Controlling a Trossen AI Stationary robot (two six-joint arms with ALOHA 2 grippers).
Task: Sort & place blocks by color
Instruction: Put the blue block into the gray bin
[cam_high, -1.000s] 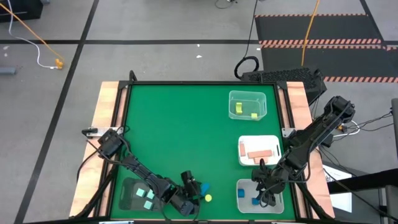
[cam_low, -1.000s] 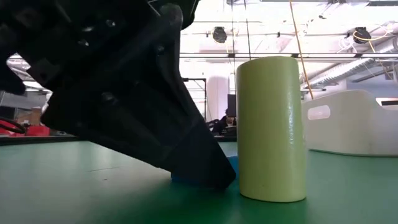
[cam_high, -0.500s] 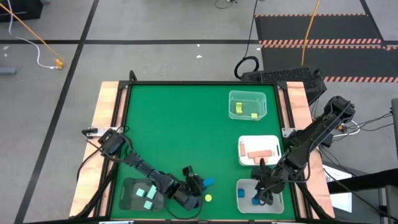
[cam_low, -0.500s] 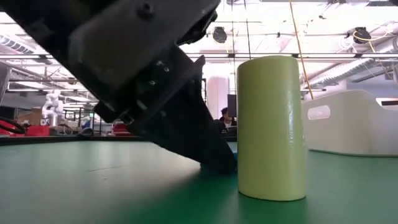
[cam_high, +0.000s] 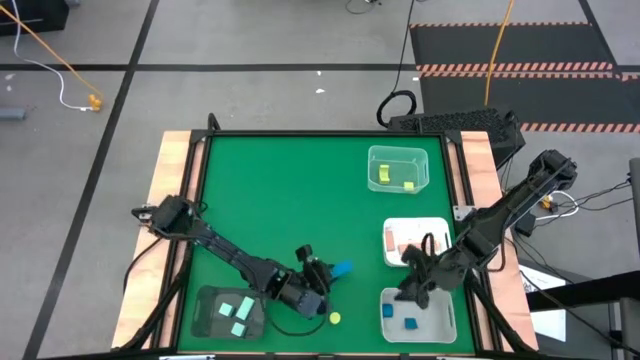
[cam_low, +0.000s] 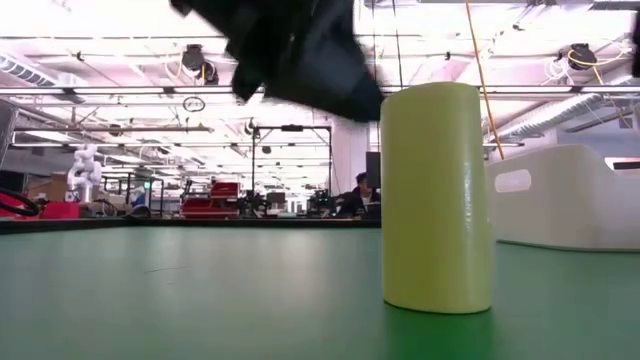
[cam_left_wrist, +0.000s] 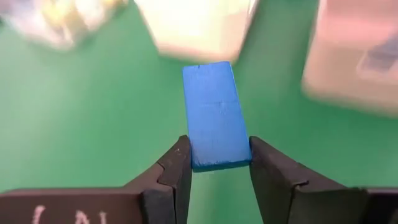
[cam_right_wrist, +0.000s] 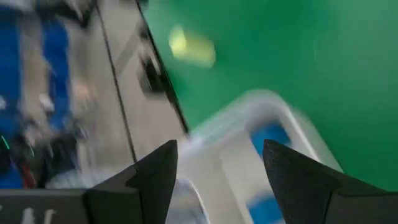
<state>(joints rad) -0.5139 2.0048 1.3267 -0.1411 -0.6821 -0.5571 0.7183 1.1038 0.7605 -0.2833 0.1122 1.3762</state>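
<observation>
Blue block (cam_left_wrist: 214, 115) clamped, left gripper (cam_left_wrist: 216, 165), above green table (cam_high: 290, 200).

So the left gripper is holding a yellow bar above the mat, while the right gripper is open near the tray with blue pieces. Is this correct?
Not quite: the bar is blue, not yellow. The left wrist view shows it clamped between the fingers of the left gripper, above the green mat. The rest holds: the right gripper is open near the tray with blue pieces.

1. Wide bare counter (cam_high: 280, 190) lies open across the left and far side.
2. The yellow cylinder (cam_high: 334, 318) stands alone near the front edge.
3. Trays line the right side: clear tray (cam_high: 397, 152), white tray (cam_high: 440, 225), front tray (cam_high: 447, 325).
</observation>
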